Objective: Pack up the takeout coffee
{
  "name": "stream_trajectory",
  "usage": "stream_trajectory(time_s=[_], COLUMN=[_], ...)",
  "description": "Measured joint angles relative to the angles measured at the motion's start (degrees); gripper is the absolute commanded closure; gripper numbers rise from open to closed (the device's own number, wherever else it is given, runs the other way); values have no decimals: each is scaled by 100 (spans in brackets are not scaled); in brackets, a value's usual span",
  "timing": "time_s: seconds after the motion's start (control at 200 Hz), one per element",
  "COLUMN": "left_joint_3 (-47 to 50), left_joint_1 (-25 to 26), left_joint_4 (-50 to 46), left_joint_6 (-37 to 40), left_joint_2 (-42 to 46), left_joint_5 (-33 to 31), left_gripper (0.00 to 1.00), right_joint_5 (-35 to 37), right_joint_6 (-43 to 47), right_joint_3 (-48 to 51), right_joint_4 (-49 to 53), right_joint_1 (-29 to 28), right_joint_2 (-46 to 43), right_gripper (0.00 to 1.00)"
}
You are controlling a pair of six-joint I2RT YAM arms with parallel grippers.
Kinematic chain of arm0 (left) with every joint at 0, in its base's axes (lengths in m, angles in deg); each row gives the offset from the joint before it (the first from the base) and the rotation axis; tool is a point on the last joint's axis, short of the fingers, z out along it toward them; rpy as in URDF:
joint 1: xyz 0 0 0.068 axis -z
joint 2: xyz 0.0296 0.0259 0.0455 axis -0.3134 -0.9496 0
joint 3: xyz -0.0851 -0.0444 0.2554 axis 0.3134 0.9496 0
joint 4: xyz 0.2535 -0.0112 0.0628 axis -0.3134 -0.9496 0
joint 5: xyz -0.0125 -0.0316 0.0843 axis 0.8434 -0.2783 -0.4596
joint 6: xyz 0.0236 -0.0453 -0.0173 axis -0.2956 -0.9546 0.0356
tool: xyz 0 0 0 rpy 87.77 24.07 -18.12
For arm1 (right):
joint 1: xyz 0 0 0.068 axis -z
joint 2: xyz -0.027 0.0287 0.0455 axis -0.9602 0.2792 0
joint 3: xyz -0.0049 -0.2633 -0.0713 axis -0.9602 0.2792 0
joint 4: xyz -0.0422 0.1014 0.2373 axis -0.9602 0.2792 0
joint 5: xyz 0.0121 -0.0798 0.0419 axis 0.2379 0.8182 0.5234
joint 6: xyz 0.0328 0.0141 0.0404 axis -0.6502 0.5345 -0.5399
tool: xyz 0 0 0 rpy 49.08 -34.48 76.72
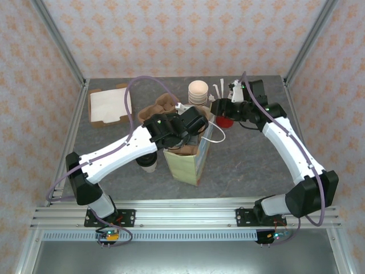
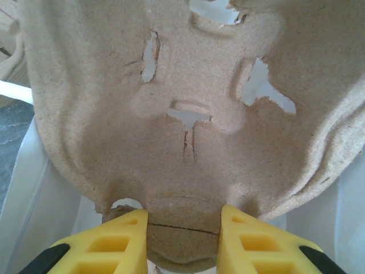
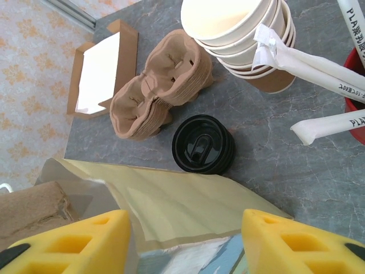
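While left pincer [image 2: 182,220] pinches carrier [image 2: 114,142] edge, bag [image 3: 188,205] open

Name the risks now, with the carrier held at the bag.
The pulp carrier is cracked right where the left end effector pinches it, so it may tear free. The right end effector straddles the paper bag rim with jaws apart, so the bag could shift or tip.
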Motion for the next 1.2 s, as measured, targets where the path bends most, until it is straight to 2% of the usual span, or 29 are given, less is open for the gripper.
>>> stream_trajectory(time_s=[0.485,0.656,0.961,1.096,1.201], left_joint_3=[-221,-219,-212,-201,-190], left_joint_1=[0,0,0,0,0], left_joint_4=[-173,-177,-177,-177,-175], left_joint_6=[-114,-177,-175,-175,-177], left_joint_2=[-116,-48,9,15,15], left_joint_5=[203,223,238,243,243], left_gripper=[72,72,72,72,72], right_joint_5=[208,227,-483,-638,-702], right_joint_6=[28,44,-92,-85,-83], right_joint_3=[212,310,656,872,1132], right_joint_4=[-44,46,468,721,756], right_joint_1=[0,0,0,0,0], right_joint_2=[-459,-673,-1670,-1871,-1836], right_gripper=[43,39,34,35,44])
